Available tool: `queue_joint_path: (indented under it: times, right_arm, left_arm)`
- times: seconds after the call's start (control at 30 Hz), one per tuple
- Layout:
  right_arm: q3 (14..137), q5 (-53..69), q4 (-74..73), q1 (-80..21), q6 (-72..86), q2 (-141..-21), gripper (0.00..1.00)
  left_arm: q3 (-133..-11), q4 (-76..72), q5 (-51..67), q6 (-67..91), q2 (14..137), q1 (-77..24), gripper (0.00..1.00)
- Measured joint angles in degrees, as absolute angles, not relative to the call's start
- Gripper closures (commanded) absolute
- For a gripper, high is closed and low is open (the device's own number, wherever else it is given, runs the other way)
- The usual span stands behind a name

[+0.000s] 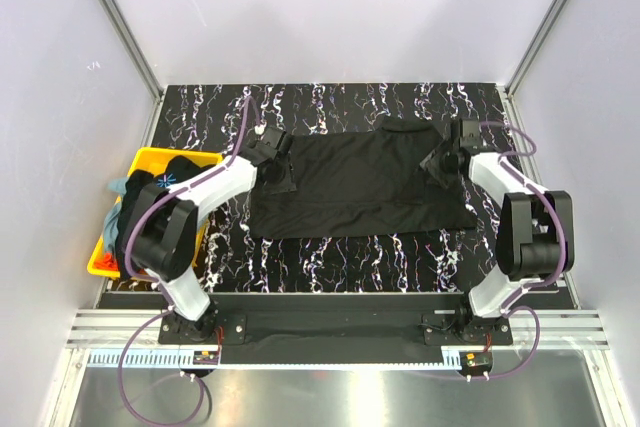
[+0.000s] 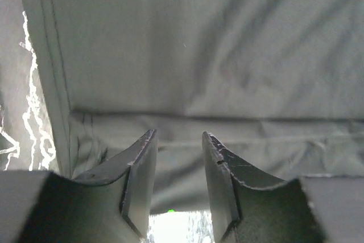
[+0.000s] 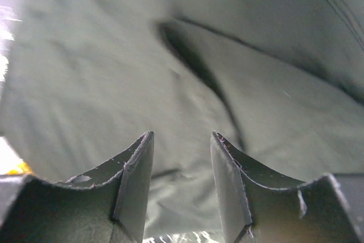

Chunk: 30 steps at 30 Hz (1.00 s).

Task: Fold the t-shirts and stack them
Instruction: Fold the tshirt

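Early days, by the look of it: only the plain black t-shirt (image 1: pixel 360 182) spread flat across the middle of the bench (image 1: pixel 330 247), at most part-folded, no stack started, and the other t-shirts (image 1: pixel 165 187) heaped in the yellow bin (image 1: pixel 150 159) at the left. At the shirt's left edge, the left gripper (image 1: pixel 278 173) about half open over the hem, gripping nothing. At its right edge, the right gripper (image 1: pixel 438 162) likewise parted above the cloth, nothing between its fingers.
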<state>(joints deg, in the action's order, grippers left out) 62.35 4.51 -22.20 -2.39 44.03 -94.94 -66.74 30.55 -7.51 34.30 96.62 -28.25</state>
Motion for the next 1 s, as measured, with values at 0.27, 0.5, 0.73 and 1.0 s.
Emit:
queue_joint_path:
  times: [0.27,0.5,0.73,1.0]
  right_arm:
    - [53.84,5.61,-24.27,-2.37,49.10,-93.67,0.50]
    - [51.31,5.56,-23.83,-2.63,52.77,-90.94,0.50]
    - [51.29,5.43,-21.78,-3.40,54.39,-91.35,0.50]
    - [51.27,5.06,-20.67,-3.44,55.77,-93.36,0.58]
  left_arm:
    - [-67.88,33.82,-8.82,33.50,99.92,-24.80,0.51]
    - [-66.48,35.24,-12.45,32.80,99.96,-24.95,0.47]
    - [-66.48,36.32,-15.18,32.80,102.96,-24.95,0.53]
    - [-66.50,37.10,-19.20,32.84,104.07,-25.06,0.58]
